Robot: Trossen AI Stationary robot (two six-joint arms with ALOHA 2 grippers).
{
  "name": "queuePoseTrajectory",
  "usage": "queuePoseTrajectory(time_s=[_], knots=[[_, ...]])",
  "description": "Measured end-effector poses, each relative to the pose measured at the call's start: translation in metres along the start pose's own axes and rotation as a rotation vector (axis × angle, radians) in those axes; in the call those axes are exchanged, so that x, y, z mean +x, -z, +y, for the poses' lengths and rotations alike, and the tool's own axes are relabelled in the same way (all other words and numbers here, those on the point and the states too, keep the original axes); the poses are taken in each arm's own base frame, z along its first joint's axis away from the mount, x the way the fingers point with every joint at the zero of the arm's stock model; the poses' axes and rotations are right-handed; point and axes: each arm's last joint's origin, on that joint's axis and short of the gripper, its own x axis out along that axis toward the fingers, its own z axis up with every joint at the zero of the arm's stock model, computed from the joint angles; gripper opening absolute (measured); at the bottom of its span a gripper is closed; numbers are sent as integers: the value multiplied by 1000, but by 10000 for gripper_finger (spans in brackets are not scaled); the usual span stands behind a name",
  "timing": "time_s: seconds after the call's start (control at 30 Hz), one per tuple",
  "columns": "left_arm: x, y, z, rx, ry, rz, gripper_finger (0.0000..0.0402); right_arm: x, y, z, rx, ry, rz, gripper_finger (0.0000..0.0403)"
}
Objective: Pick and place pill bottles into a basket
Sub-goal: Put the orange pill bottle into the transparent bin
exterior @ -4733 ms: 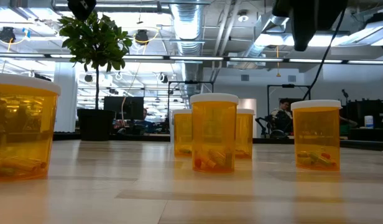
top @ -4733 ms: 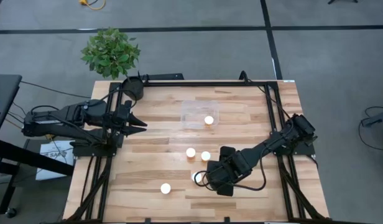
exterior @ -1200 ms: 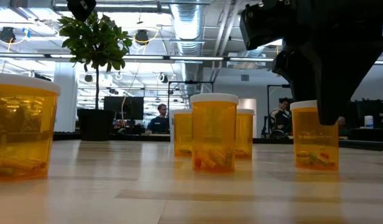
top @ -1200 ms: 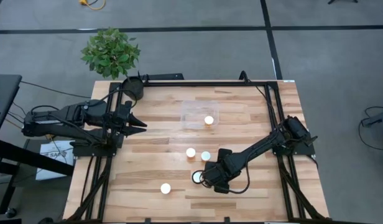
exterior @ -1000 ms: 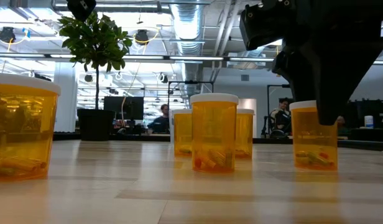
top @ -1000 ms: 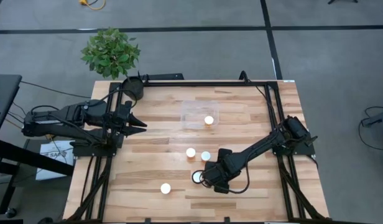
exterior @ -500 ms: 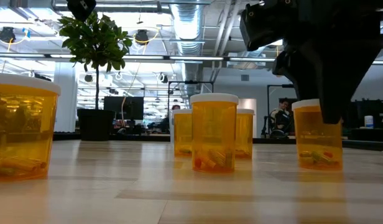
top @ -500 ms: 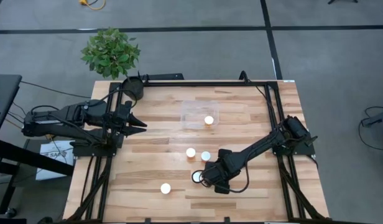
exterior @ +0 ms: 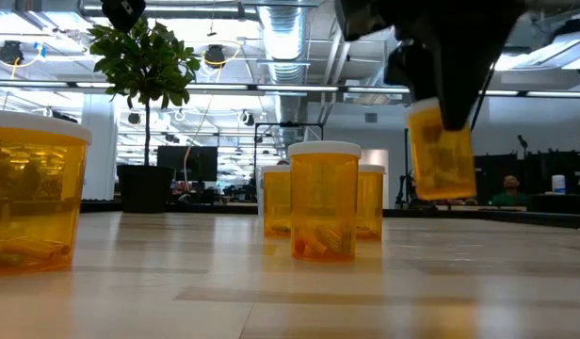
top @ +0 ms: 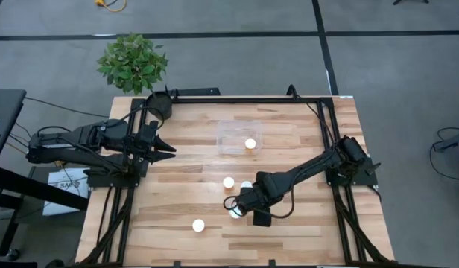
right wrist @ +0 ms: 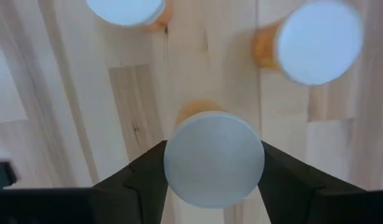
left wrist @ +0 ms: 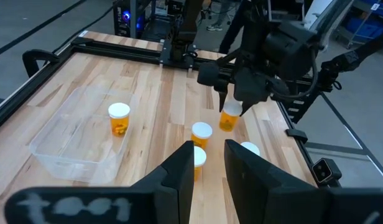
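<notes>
One bottle is up off the tabletop, clamped at its cap by the right gripper and hanging tilted in the low view, its orange body clear of the wood. From the right wrist, that white cap sits squeezed between the two dark fingers, so this gripper is closed tight on the held bottle, over bare planks with two other caps visible beyond it.

Nearest the front edge, a lone bottle stands upright toward the left, well apart from the others. The right gripper hangs just beyond and to the right of it, mid-table, arm stretching back to its base on the right side. Just past the gripper come two more bottles, one standing free and its neighbour half tucked under the arm, close together.

Further back sits the basket, clear and faint against the wood, with one bottle upright inside it near the front right corner. The left wrist view confirms that: a bottle inside the clear walls.

Off on the left side, the left gripper waits above the tabletop edge, fingers slightly parted and holding nothing. At the far left corner, a dark pot, with a leafy plant just beyond the table.
</notes>
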Motion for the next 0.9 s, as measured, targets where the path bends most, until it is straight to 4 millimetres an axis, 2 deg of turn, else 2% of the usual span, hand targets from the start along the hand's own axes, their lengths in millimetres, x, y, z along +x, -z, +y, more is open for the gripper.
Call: queuePoseTrajectory(time_s=[0.23, 0.4, 0.53, 0.7, 0.9], knots=[[0, 0, 0, 0, 0, 0, 77, -27, -13, -18, -24, -1, -9, 224], [0, 0, 0, 1, 0, 0, 77, -49, -25, -39, -45, -6, -40, 204], [0, 0, 0, 1, 0, 0, 77, -67, -35, -63, -33, -7, -76, 196], [0, 0, 0, 2, 0, 0, 77, -87, -45, -101, 17, 0, -125, 223], [0, 0, 0, 2, 0, 0, 77, -97, -50, -150, 58, 20, -146, 215]])
